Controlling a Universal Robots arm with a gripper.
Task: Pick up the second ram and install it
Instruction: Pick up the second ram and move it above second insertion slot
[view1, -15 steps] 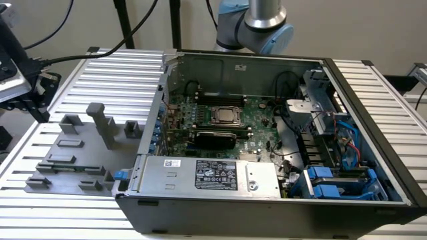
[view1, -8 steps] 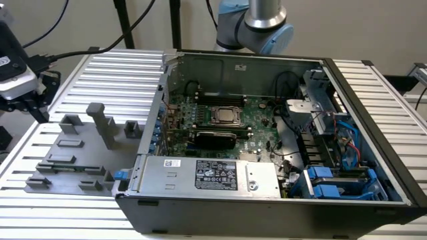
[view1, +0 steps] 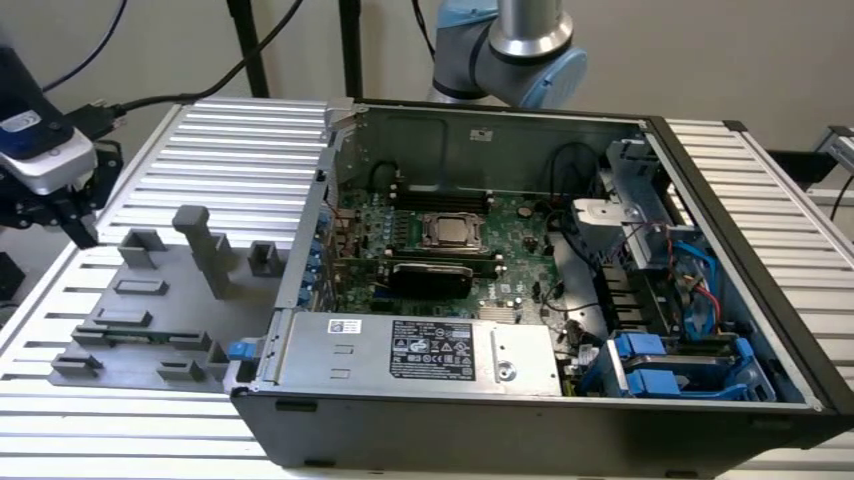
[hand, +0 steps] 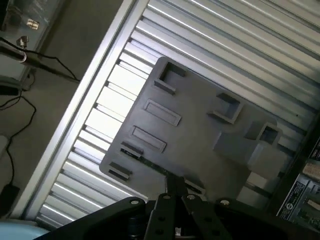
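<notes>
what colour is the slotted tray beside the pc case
The tray is plain grey, clearest in the wrist view.

No text is legible; the power supply's (view1: 414, 352) labels (view1: 435, 351) cannot be read.

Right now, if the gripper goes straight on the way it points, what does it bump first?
Probably the ram, the thin stick in the grey tray. The gripper points down toward it in the wrist view. Depth is unclear, so it might touch the tray beside it instead.
</notes>
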